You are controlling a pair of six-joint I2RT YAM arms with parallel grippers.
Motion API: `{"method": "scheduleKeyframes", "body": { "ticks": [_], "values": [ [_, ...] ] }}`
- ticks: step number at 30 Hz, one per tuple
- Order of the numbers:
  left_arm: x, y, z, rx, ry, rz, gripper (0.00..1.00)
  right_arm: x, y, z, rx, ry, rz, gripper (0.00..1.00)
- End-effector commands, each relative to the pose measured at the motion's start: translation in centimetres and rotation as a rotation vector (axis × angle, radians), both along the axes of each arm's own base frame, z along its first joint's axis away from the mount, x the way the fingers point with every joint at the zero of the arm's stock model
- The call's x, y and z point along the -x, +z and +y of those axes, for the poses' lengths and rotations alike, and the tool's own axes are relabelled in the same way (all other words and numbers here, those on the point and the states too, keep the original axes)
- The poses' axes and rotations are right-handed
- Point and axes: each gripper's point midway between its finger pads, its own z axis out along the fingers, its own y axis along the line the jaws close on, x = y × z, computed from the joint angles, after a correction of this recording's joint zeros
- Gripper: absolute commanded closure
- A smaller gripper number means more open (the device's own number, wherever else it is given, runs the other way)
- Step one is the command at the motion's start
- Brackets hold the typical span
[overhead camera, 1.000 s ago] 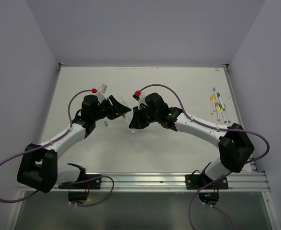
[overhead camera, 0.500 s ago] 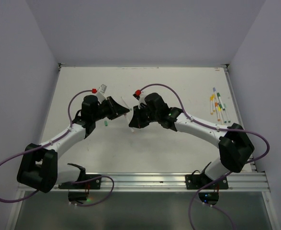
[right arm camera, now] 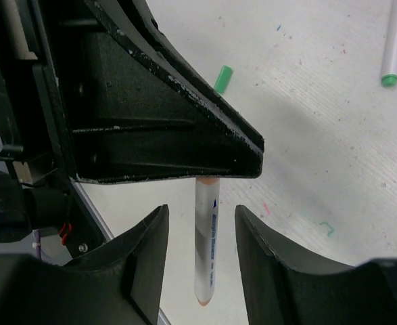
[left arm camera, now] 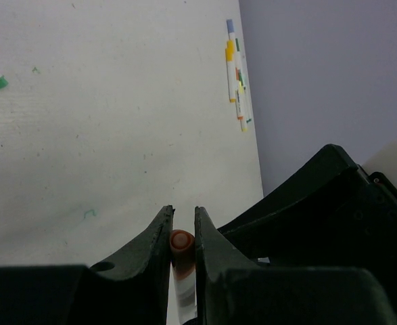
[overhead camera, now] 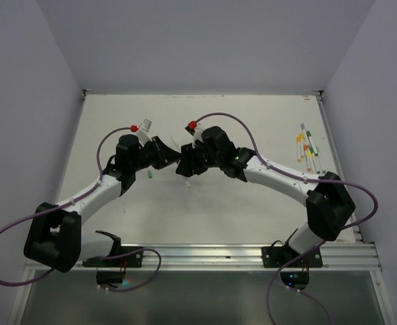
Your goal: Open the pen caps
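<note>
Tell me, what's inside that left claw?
A white pen with an orange end, pinched in the left gripper. Its barrel pokes out into the open right gripper, touching neither finger. The stretch inside the grip is covered.

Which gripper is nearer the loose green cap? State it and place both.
Left. The left gripper, gripping a pen, is just right of the green cap; the right gripper is farther right, past the left's fingertips.

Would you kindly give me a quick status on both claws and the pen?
Left claw shut on pen. Right claw open, straddling it, not gripping. Loose green cap lies clear of both.
</note>
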Motion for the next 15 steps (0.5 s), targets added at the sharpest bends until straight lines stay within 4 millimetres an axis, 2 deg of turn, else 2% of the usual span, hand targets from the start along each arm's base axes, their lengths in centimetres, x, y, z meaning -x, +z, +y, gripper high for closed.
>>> {"method": "scheduleKeyframes", "body": {
  "ticks": [1, 2, 3, 5, 7, 8, 10, 11, 12, 14, 15],
  "values": [
    [0.2, 1.0, -0.7, 0.036, -0.027, -0.018, 1.00, -1.4, 1.1, 1.4, -0.019, 0.000, -0.050, 0.54],
    [0.1, 1.0, -0.6, 0.036, -0.024, -0.017, 1.00, -1.5, 0.9, 1.5, -0.019, 0.000, -0.044, 0.57],
    [0.1, 1.1, -0.6, 0.037, -0.022, -0.016, 1.00, -1.5, 1.1, 1.7, -0.023, 0.008, -0.043, 0.69],
    [0.0, 1.5, -0.6, 0.047, -0.014, -0.016, 1.00, -1.6, 0.0, 1.7, -0.001, -0.013, -0.012, 0.99],
    [-0.8, 2.1, -0.5, 0.039, 0.008, -0.028, 1.00, -1.2, -1.0, 1.7, 0.008, -0.023, 0.023, 1.00],
    [-1.7, 3.2, -0.4, 0.024, 0.021, -0.039, 1.00, -0.8, -1.3, 1.8, 0.014, -0.023, 0.023, 1.00],
    [-3.5, 3.2, 0.3, -0.041, 0.074, -0.053, 1.00, -0.5, -2.5, 1.4, 0.064, -0.058, 0.001, 1.00],
    [-4.2, 3.9, 0.5, -0.054, 0.097, -0.052, 1.00, -0.3, -2.8, 1.2, 0.086, -0.070, -0.012, 1.00],
    [-5.0, 3.8, 1.1, -0.069, 0.145, -0.055, 1.00, -0.1, -3.4, 1.0, 0.122, -0.080, -0.017, 1.00],
    [-6.1, 4.7, 1.5, -0.082, 0.183, -0.073, 1.00, -0.3, -4.0, 0.5, 0.253, -0.138, -0.140, 1.00],
    [-6.8, 4.0, 1.7, -0.107, 0.204, -0.053, 1.00, -0.1, -4.6, -0.2, 0.342, -0.160, -0.183, 1.00]
  ]
}}
